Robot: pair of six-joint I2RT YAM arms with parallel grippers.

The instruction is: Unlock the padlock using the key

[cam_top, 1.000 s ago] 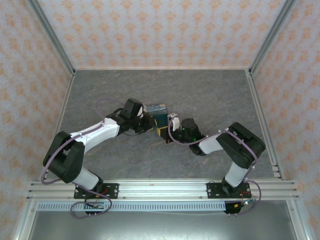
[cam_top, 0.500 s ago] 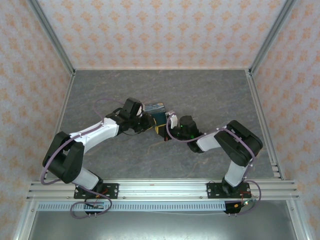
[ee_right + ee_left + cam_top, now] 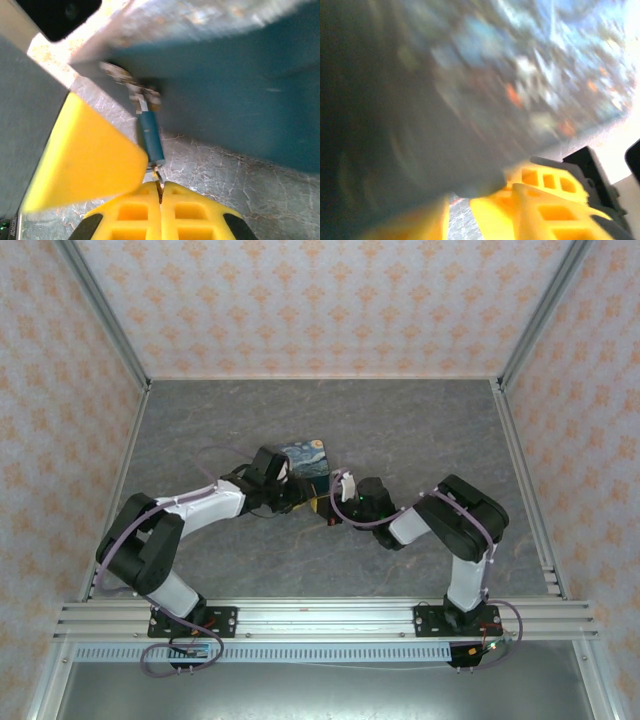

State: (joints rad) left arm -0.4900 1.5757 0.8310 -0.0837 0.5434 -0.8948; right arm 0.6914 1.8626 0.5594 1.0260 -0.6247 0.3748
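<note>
The padlock [image 3: 150, 135], a small teal cylinder, hangs from the metal hasp [image 3: 141, 97] on the blue box [image 3: 225, 75]. The thin key [image 3: 159, 181] points up into the padlock's lower end. My right gripper [image 3: 161, 192] is shut on the key. In the top view the box [image 3: 305, 457] shows its Starry Night face, and both grippers meet just below it: left gripper [image 3: 305, 498], right gripper [image 3: 333, 508]. In the left wrist view the blurred box [image 3: 470, 75] looms close. My left gripper [image 3: 457, 220] has its jaws apart, with table visible between them. One of its fingers [image 3: 85, 155] sits beside the padlock.
The grey marbled table [image 3: 420, 430] is enclosed by patterned walls and aluminium posts [image 3: 105, 315]. A metal rail [image 3: 320, 615] carrying both arm bases runs along the near edge. The right wrist's dark body [image 3: 590, 165] is close to my left fingers.
The box has tipped so its printed face turns upward. The left jaws have parted and the left arm has drawn nearer. The right gripper has crept left, still shut on the key.
</note>
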